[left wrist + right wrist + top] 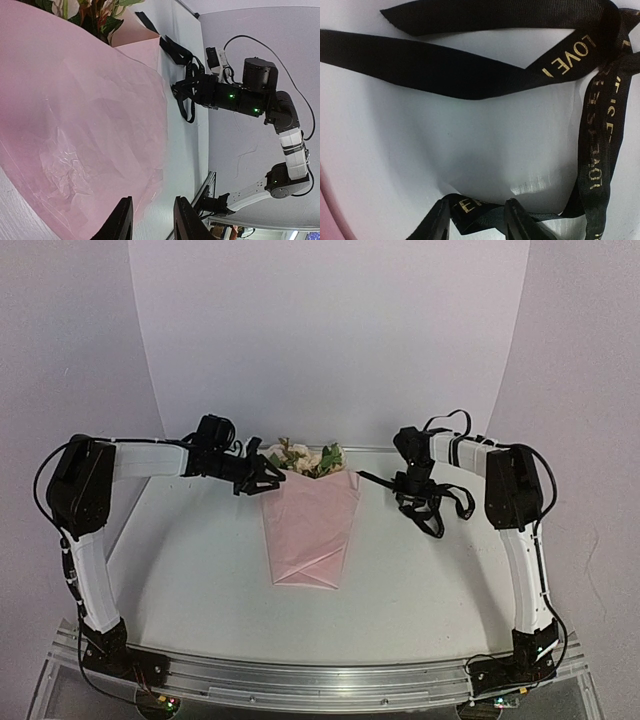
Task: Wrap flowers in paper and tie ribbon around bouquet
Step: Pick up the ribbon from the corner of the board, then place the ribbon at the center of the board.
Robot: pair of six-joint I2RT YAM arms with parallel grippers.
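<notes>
The jaws of the right gripper (479,212) are parted astride a ribbon (445,70) strand, right of centre, unclamped. The bouquet (308,530) lies untied at centre; the jaws of the left gripper (152,215) are parted, empty, beside it. The flat strand may be missed on closure, or its loops snagged.

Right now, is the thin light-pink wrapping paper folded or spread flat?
Folded: the thin light-pink wrapping paper forms a cone with pink and cream roses showing at its open top.
</notes>
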